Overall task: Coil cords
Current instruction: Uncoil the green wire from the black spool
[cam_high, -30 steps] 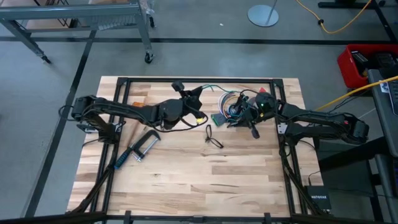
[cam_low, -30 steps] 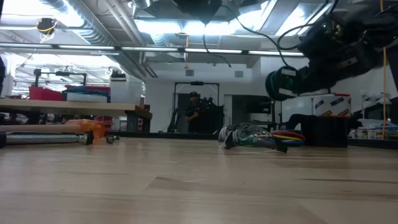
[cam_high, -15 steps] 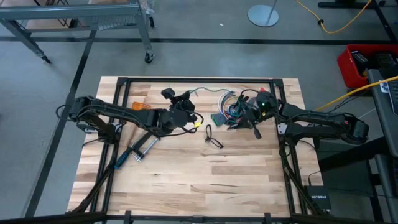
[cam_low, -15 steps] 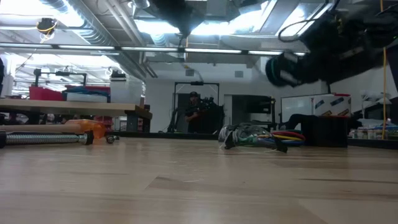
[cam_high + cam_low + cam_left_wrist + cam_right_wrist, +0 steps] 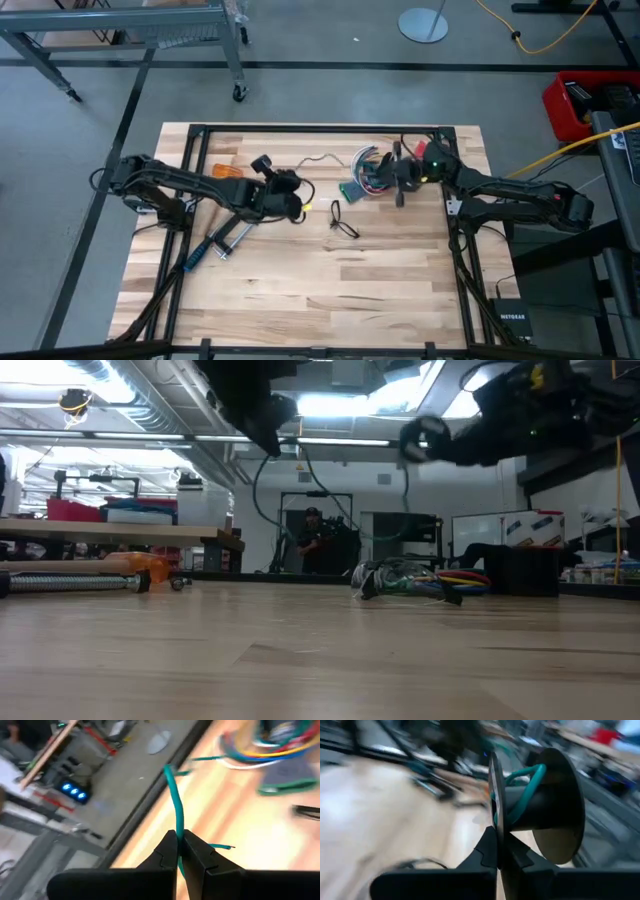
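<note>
1. Thin teal cord (image 5: 175,805), strung slack in the air over the back half of the table (image 5: 330,300), one end wound on a black spool (image 5: 545,805).
2. Judged light, limp and smooth: likely to sag, twist and slide off the spool unless kept taut. Best taken with a firm pinch on the free run, close to the spool.
3. Pinched tight between the closed fingers of the left gripper (image 5: 178,845), near the table's middle.
4. Spool clamped by its thin flange in the closed right gripper (image 5: 497,845), raised beside the bundle of multicoloured wires (image 5: 372,172).
5. Lying apart on the wood: metal clamp (image 5: 225,240) and black-framed eyeglasses.
</note>
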Motion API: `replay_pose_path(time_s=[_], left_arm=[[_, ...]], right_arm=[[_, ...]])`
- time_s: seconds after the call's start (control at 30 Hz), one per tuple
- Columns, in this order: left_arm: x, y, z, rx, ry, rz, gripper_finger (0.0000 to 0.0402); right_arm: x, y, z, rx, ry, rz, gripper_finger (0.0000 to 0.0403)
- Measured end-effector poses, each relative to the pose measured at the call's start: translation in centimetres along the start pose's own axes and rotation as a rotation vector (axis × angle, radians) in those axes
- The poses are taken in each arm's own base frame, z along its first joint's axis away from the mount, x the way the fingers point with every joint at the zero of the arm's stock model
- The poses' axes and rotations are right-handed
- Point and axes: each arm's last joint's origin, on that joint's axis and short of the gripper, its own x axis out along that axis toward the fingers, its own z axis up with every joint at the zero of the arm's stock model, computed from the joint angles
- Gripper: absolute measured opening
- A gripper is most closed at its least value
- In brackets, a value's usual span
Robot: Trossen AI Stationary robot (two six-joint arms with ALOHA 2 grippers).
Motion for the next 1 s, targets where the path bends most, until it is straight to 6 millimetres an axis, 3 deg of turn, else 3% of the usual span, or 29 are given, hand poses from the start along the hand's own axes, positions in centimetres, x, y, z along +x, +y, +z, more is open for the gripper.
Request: replay_pose_path(time_s=[0.13,0.4,0.67,0.87,1.0], left_arm=[[-1.4,-0.9,0.2,0.044,-0.055,-0.035,0.0001],[-3.4,0.2,1.6,0.064,-0.201,0.172,0.0001],[-4.0,3.0,3.8,0.039,-0.256,0.237,0.0001],[-2.6,5.6,5.9,0.033,-0.289,0.291,0.0001],[-1.6,7.7,8.1,0.019,-0.441,0.249,0.0001]], right_arm=[[-0.1,0.4,-1.4,0.061,0.15,-0.011,0.0003],[-1.0,2.3,-3.6,0.246,0.322,0.313,0.0003],[-1.4,3.2,-3.3,0.337,0.216,0.598,0.0003],[-1.4,3.3,-2.7,0.336,0.092,0.748,0.0003],[-1.3,3.2,-2.4,0.314,0.063,0.753,0.0003]])
